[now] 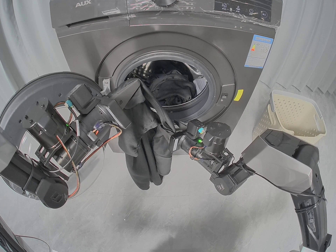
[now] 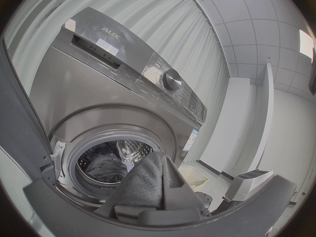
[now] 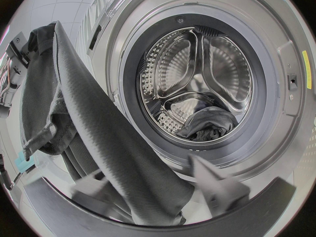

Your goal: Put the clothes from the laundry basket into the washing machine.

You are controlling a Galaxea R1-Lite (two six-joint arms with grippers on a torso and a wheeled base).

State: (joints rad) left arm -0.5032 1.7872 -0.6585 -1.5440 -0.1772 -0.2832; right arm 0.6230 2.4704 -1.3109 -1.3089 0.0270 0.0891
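Left jaws: the left gripper (image 2: pixel 161 168) pinches the dark garment (image 1: pixel 147 147). One finger (image 2: pixel 177 185) shows; the other lies under the cloth.
Right jaws: the right gripper (image 3: pixel 144 171) is spread wide, with a band of the same garment running between its fingers (image 3: pixel 214 181). The fingers are blurred, so whether they touch the cloth cannot be told.
Garment: it is outside the washing machine (image 1: pixel 87 42), hanging from the left edge of the door opening (image 1: pixel 224 70) down past its lower edge.
Drum (image 3: pixel 197 66): a dark heap of clothes (image 3: pixel 207 125) lies at the bottom, with open room above it.
Door (image 1: pixel 42 88): it is swung wide to the left, behind the left arm.
Laundry basket (image 1: pixel 297 112): it stands on the floor by the machine's right side, its near part hidden by the right arm.
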